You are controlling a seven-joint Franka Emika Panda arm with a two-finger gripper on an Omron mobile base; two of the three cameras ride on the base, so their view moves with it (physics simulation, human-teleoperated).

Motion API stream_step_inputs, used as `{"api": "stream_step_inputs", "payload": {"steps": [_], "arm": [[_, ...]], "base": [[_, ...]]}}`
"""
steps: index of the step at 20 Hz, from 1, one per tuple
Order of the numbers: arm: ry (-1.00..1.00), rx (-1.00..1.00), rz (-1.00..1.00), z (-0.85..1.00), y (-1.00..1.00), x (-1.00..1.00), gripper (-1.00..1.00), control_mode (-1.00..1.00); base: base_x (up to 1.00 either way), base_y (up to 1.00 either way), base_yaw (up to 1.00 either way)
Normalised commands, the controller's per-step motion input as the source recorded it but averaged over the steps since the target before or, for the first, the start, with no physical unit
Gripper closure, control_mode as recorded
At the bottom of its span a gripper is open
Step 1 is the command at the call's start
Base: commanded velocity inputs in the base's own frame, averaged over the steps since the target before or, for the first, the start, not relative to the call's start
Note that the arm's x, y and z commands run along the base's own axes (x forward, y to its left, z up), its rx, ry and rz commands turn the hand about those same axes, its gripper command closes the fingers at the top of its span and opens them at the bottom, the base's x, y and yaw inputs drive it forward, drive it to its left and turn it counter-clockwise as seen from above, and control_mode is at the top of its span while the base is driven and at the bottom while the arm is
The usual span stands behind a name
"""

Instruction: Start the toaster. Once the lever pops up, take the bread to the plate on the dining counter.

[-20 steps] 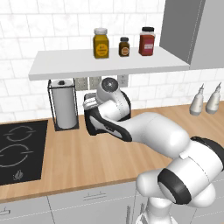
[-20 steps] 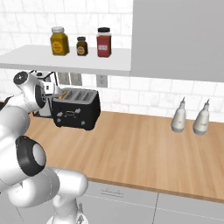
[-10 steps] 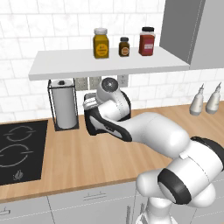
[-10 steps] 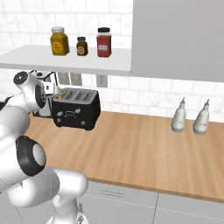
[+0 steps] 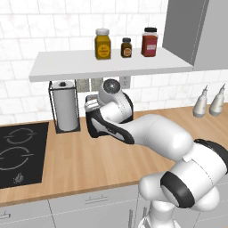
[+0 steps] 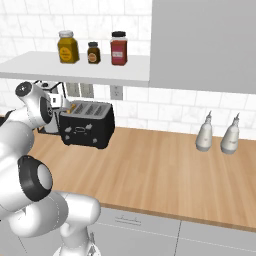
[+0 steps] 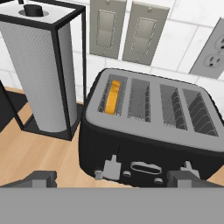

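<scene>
The black toaster (image 7: 148, 144) (image 6: 87, 125) stands on the wood counter against the tiled wall, its grey top showing four slots. The bread (image 7: 113, 96) (image 6: 73, 106) sits down in the leftmost slot, only its tan-orange top edge showing. Two pale levers stick out of the toaster's front; the left lever (image 7: 111, 168) is level with my fingertips. My gripper (image 7: 111, 180) (image 6: 61, 104) hovers just in front of and above the toaster's front, open, with nothing between its fingers. The plate and the dining counter are out of view.
A wire-framed paper-towel roll (image 7: 41, 74) (image 5: 66, 107) stands close to the toaster's left. Switches and a socket (image 7: 212, 54) are on the wall behind. A shelf with three jars (image 5: 127, 46) hangs above. Two pale bottles (image 6: 220, 135) stand far right; a hob (image 5: 18, 156) lies left.
</scene>
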Motion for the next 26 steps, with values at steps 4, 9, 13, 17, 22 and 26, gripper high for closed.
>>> {"api": "stream_step_inputs", "payload": {"steps": [4,9,13,17,22,26], "arm": [[0.00,0.00,0.00,0.00,0.00,0.00,-1.00,-1.00],[0.00,0.00,0.00,0.00,0.00,0.00,-1.00,-1.00],[0.00,0.00,0.00,0.00,0.00,0.00,-1.00,-1.00],[0.00,0.00,0.00,0.00,0.00,0.00,-1.00,-1.00],[0.00,0.00,0.00,0.00,0.00,0.00,-1.00,-1.00],[0.00,0.00,0.00,0.00,0.00,0.00,-1.00,-1.00]], "base": [[0.00,0.00,0.00],[0.00,0.00,0.00],[0.00,0.00,0.00],[0.00,0.00,0.00],[0.00,0.00,0.00],[0.00,0.00,0.00]]}}
